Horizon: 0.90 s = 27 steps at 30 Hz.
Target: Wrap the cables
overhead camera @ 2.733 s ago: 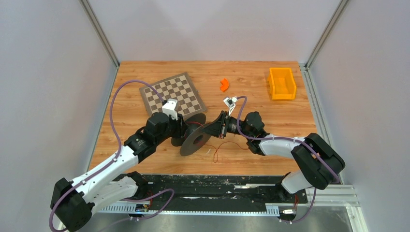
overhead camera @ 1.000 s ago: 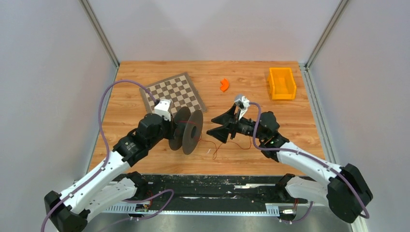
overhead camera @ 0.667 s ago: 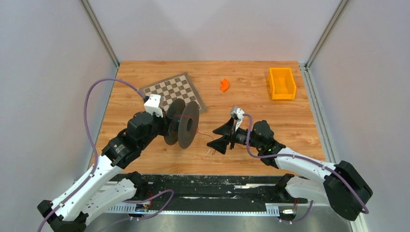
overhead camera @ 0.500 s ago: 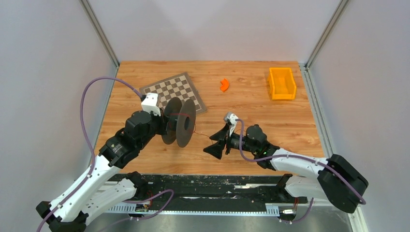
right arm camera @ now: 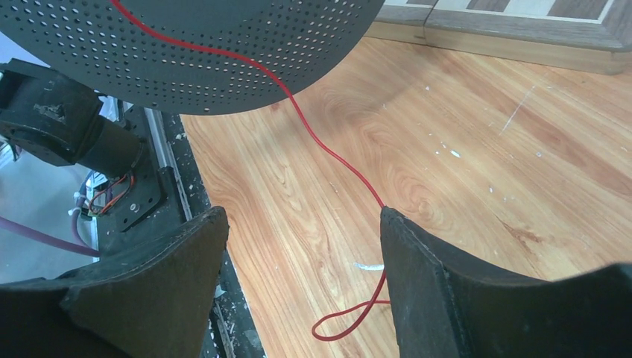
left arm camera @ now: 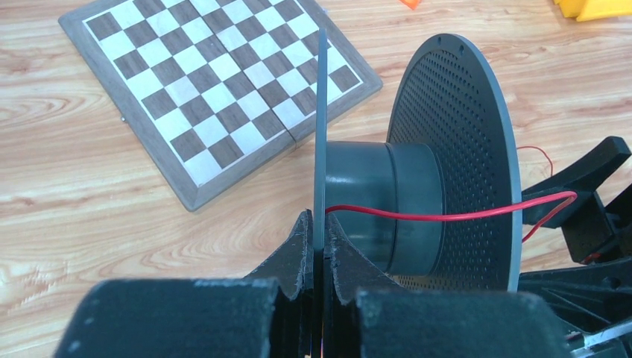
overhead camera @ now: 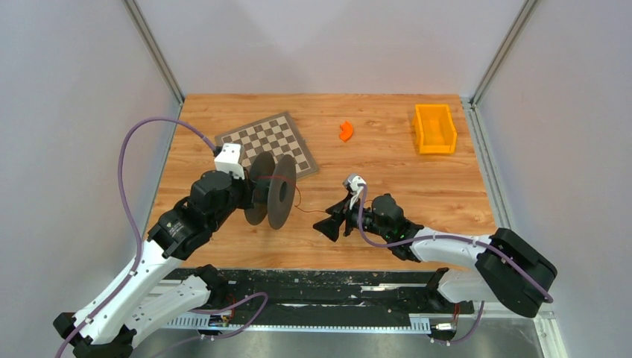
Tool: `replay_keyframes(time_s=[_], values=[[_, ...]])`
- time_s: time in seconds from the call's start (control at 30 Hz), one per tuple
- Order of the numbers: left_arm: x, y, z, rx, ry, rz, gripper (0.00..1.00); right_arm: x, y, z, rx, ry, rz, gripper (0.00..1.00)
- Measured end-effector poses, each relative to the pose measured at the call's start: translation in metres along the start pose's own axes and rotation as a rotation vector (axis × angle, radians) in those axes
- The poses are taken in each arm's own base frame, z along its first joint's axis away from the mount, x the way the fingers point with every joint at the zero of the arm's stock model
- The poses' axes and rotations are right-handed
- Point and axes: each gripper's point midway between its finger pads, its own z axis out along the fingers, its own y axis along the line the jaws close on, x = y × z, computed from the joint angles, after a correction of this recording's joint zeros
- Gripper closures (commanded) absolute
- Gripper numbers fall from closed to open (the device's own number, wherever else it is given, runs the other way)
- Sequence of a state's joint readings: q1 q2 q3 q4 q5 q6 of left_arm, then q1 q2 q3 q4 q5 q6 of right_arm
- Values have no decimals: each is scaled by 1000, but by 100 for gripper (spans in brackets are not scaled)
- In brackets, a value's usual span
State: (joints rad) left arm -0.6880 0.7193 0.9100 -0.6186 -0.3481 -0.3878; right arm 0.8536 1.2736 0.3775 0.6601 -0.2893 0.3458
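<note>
Right fingers [overhead camera: 329,226] pulled back, spread around wire [right arm camera: 328,153]; left fingers [left arm camera: 298,257] pinch spool [left arm camera: 454,149].

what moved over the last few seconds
The left gripper, shut on the spool, carried it leftward and raised it. The right gripper backed off toward the near edge, open, red wire trailing from the spool. The chessboard, orange piece and yellow bin stayed put.

The bench [overhead camera: 417,186] is wood-grain board with a slight sheen, flecked white in places. The spool [left arm camera: 454,149] is matt dark-grey plastic, 1 flange finely perforated. The wire [left arm camera: 417,217] has smooth, glossy red insulation. The chessboard [left arm camera: 209,82] is satin-finished wood. The right gripper [right arm camera: 302,224] is grainy matt black plastic.
</note>
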Motion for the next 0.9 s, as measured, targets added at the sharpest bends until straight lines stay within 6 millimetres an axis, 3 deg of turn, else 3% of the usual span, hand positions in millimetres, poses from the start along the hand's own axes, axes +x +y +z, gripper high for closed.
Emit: replay_keyframes(time_s=[0.17,0.4,0.53,0.67,0.73,0.83,0.9], values=[[1,3,0,-14,3,4,100,-6,-1,-7,33,-4,1,21],[5,7,-2,-28,16,10,100,-43,-2,-16,100,-73,-42,19],[6,7,-4,-28,18,10,100,-32,-5,-11,102,-36,-29,21],[6,7,-4,-27,18,10,100,-6,-9,-1,87,39,18,25],[5,7,-4,-26,17,9,100,7,-12,3,84,76,44,35],[5,8,-7,-24,15,9,100,19,-16,6,89,110,67,72],[4,7,-10,-17,15,8,100,19,-17,5,97,109,70,87]])
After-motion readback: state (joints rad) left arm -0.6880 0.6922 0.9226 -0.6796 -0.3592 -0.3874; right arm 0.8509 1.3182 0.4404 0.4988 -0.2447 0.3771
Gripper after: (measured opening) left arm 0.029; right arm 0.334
